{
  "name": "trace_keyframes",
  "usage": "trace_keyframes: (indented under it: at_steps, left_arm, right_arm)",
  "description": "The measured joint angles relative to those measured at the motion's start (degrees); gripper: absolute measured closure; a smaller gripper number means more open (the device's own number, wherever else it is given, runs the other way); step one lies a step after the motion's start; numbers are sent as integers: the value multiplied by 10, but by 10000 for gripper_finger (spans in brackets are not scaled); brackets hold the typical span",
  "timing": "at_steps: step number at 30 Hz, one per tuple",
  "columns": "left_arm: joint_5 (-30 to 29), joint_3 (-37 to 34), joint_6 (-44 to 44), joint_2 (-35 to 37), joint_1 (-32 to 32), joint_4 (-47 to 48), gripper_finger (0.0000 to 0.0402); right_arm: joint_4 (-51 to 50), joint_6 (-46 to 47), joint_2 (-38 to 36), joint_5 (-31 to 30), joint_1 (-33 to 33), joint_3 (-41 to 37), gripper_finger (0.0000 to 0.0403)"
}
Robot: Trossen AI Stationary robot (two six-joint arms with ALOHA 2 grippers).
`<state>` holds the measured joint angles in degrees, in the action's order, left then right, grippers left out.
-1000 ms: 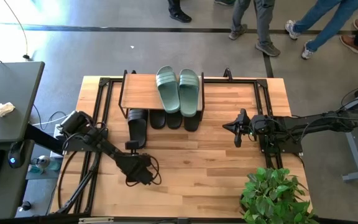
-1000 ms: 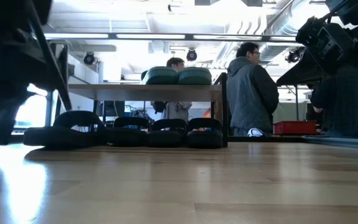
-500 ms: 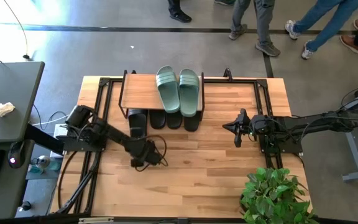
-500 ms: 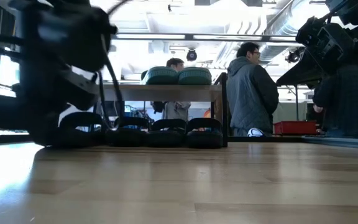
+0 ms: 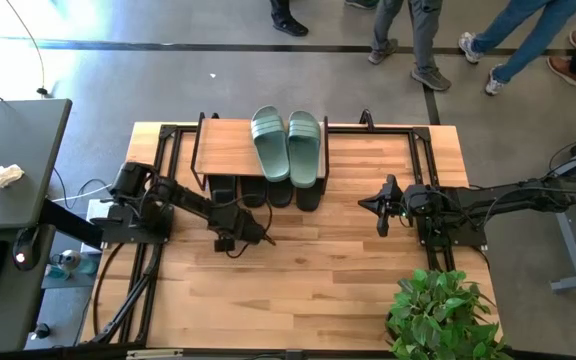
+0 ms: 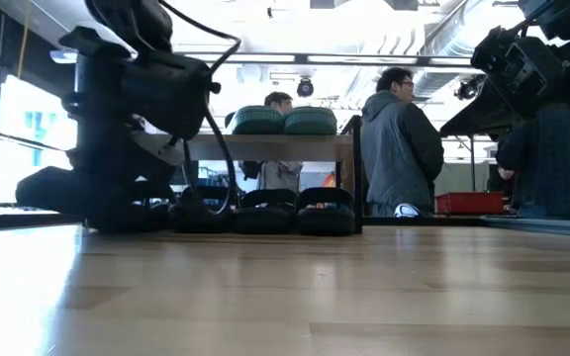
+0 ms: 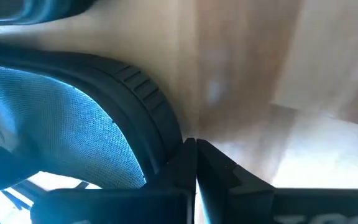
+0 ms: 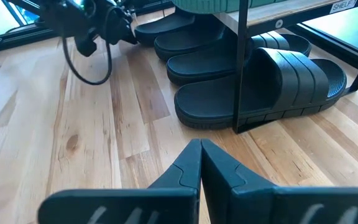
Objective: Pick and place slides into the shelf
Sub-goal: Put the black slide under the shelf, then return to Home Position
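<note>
Left gripper (image 5: 236,238), clenched empty, noses the last black slide (image 5: 222,186) under the shelf (image 5: 226,148). Right gripper (image 5: 381,212) waits pinched shut, well apart

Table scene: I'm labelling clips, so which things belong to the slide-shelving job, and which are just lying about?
Job:
- green slides on the shelf
- black slides under it
- left gripper, shut, beside them
- right gripper, shut, waiting

Lying about:
- potted plant
- crumpled cloth on the side desk
</note>
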<state>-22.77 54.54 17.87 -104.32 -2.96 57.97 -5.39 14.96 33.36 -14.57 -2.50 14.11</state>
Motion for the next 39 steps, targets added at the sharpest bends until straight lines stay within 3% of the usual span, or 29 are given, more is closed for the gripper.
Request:
trace_keyframes:
  at_steps: [9,21,30,39]
  left_arm:
    - [-15,0,-37,0,42,-2,401]
    - [-23,0,-46,0,38,-12,401]
    - [-75,2,23,13,-41,-9,399]
    - [-120,27,129,94,-151,-2,399]
  right_arm:
    - [0,0,0,0,0,0,403]
    - [0,0,0,0,0,0,403]
    - [0,0,0,0,0,0,403]
    - [0,0,0,0,0,0,403]
